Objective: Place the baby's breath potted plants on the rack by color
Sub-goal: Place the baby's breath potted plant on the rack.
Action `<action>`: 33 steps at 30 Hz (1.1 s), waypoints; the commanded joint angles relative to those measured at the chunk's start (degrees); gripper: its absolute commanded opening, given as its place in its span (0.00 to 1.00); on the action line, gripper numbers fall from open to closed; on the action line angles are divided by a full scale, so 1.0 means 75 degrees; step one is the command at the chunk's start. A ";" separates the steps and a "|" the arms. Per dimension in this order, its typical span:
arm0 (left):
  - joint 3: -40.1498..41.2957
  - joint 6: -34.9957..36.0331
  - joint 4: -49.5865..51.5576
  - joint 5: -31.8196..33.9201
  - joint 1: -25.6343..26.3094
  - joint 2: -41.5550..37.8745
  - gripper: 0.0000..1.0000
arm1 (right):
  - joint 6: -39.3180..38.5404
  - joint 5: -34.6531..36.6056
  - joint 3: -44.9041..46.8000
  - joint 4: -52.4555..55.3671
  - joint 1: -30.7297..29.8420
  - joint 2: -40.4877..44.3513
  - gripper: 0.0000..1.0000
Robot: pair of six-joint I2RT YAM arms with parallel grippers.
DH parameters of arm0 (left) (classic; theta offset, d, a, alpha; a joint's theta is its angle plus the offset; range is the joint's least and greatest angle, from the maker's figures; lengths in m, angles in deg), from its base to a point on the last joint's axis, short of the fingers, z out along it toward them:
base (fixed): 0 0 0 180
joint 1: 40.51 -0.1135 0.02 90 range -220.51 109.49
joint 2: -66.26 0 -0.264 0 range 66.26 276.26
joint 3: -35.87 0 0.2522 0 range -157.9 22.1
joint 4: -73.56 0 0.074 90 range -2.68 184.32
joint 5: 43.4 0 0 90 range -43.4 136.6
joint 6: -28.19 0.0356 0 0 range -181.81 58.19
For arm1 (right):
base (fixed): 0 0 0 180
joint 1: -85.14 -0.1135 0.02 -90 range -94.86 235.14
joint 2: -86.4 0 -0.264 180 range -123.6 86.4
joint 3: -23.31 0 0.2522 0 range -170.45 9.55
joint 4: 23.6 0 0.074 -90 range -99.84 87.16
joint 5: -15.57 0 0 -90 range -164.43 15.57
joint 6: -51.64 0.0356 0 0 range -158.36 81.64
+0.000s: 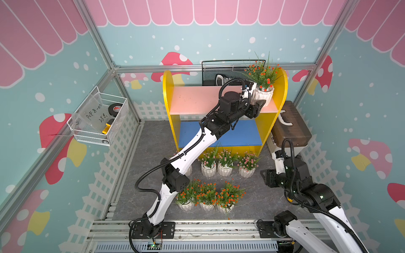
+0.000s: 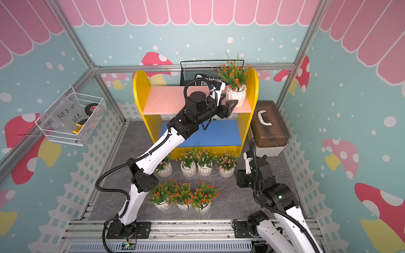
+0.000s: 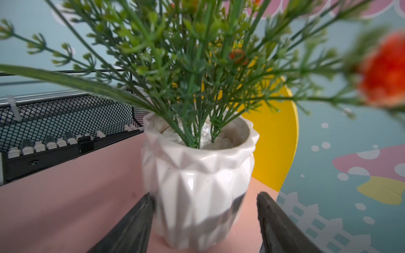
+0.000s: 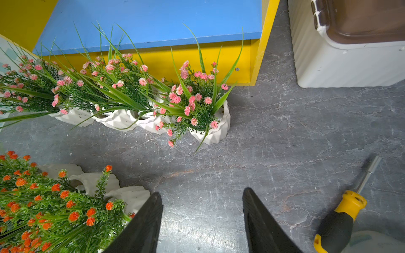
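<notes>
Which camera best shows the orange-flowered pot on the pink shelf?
The left wrist view: the orange-flowered pot fills it, ridges clear. Both top views show the pot small; the right wrist view misses it.

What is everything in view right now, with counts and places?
rack: one, yellow sides, pink and blue boards
held orange pot: one, pink board's right end
floor orange pots: three, front row
pink pots: four, row before rack
black basket: one, behind rack
white basket: one, left wall, holds tape
box: one, brown lid, right of rack
screwdriver: one, yellow-black, floor at right
left claw: black, shut on held orange pot
right claw: black, open, empty
</notes>
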 commanded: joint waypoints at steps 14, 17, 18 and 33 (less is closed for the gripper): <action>0.2690 0.0273 -0.1062 0.0371 -0.0186 -0.1861 0.88 | 0.0160 0.0386 0.0030 0.0037 0.0026 -0.0046 0.62; 0.3500 0.0386 -0.1360 0.0454 -0.0186 -0.2460 0.90 | 0.0216 0.0454 0.0036 0.0004 0.0026 -0.0127 0.63; 0.3736 0.0410 -0.1416 0.0436 -0.0186 -0.2641 0.90 | 0.0242 0.0468 0.0063 -0.0016 0.0026 -0.0159 0.63; 0.9119 0.0662 -0.2556 0.1321 -0.0123 -0.6557 0.97 | 0.0547 -0.1010 0.1081 -0.0727 0.0010 -0.0364 0.58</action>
